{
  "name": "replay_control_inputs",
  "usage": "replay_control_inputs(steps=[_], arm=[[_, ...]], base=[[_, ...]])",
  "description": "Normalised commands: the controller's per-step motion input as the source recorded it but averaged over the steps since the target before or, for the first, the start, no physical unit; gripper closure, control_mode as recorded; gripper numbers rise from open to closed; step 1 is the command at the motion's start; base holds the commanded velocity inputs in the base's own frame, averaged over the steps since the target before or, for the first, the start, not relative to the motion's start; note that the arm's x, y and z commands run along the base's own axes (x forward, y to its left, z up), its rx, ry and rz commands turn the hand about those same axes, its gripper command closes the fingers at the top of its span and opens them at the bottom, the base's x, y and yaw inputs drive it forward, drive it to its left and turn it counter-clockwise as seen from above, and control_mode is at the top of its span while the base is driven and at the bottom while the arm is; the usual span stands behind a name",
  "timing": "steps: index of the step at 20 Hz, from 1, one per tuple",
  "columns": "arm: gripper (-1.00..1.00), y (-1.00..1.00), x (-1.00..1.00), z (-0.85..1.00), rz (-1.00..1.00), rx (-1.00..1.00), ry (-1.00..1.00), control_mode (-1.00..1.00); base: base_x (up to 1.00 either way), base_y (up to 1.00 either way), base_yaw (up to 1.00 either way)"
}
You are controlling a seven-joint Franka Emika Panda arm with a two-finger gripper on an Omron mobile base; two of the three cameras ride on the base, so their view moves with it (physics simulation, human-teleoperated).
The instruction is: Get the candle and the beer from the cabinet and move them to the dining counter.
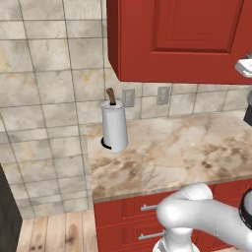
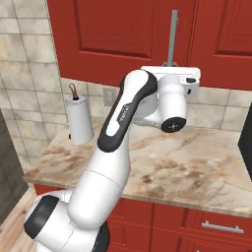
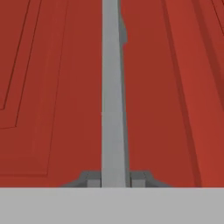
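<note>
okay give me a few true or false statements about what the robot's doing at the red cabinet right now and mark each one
1. The pincer is shut on the cabinet handle. True.
2. The cabinet door stands wide open. False: it looks closed.
3. A paper towel roll stands on the counter. True.
4. The roll lies on its side. False: it is upright.

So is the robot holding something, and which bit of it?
Yes. The end effector is shut on the cabinet's silver bar handle, gripping it near the handle's lower end.
</note>
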Motion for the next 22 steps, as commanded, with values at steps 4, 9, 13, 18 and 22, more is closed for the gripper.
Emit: replay_control_inputs(steps=[4,9,13,18,22], arm=[[1.00,0.13,-0.60,0.00,0.00,0.00,0.00,-1.00],[1.00,0.13,-0.61,0.00,0.00,0.00,0.00,-1.00],[1.00,0.13,-0.46,0.00,0.00,0.00,0.00,-1.00],[1.00,0.20,-0.44,0.00,0.00,0.00,0.00,-1.00],[1.00,0.39,-0.28,0.00,0.00,-0.01,0.00,-1.00]], base=[[0.00,0.00,0.00],[0.00,0.00,0.00],[0.00,0.00,0.00],[0.00,0.00,0.00],[0.00,0.00,0.00]])
